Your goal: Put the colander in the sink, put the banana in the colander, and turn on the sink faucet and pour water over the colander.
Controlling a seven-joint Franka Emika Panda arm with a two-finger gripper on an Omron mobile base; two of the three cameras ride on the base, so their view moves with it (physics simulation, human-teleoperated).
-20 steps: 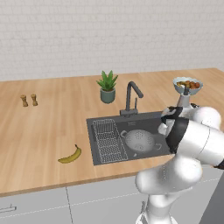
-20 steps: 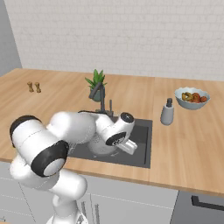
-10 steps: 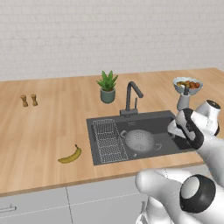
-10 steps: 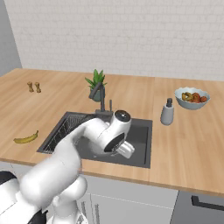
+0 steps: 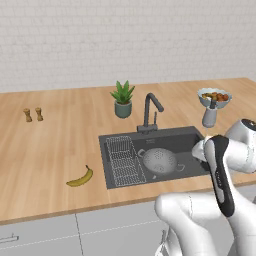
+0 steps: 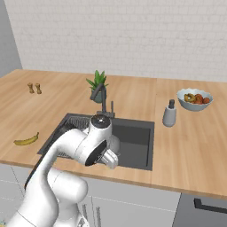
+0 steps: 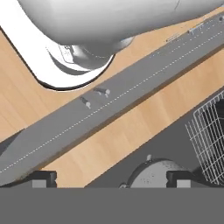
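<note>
Left base view: the colander (image 5: 159, 160) sits upright on the floor of the sink (image 5: 192, 142), just right of the wire rack (image 5: 125, 161) that lies along the basin's left side; the sink faucet (image 5: 150, 111) stands at the back rim, its spout curving forward over the basin; the banana (image 5: 80, 178) lies on the wooden counter (image 5: 50, 150), left of the sink and apart from it, near the front edge; a potted plant (image 5: 122, 99) stands just left of the faucet; two small shakers (image 5: 33, 114) stand far to the left; a fruit bowl (image 5: 213, 97) and a soap dispenser (image 5: 210, 116) stand to the right of the sink; the white arm bends over the sink's right front corner.

Right base view: the arm's elbow covers the left half of the sink (image 6: 137, 139); the faucet (image 6: 104, 97) rises behind it, with the plant (image 6: 97, 85) just beyond; the banana (image 6: 26, 140) lies at the left, near the counter's front edge; the dispenser (image 6: 170, 113) and fruit bowl (image 6: 194, 99) stand to the right.

Hand view: the gripper (image 7: 109, 179) has its jaws spread wide, holding nothing; the two fingertips (image 7: 43, 178) stand far apart at the bottom; the colander (image 7: 153, 174) shows between them, close by in the dark basin; the wire rack (image 7: 210, 140) lies to its right; the counter's front edge and the grey cabinet fronts (image 7: 87, 118) run diagonally above.
</note>
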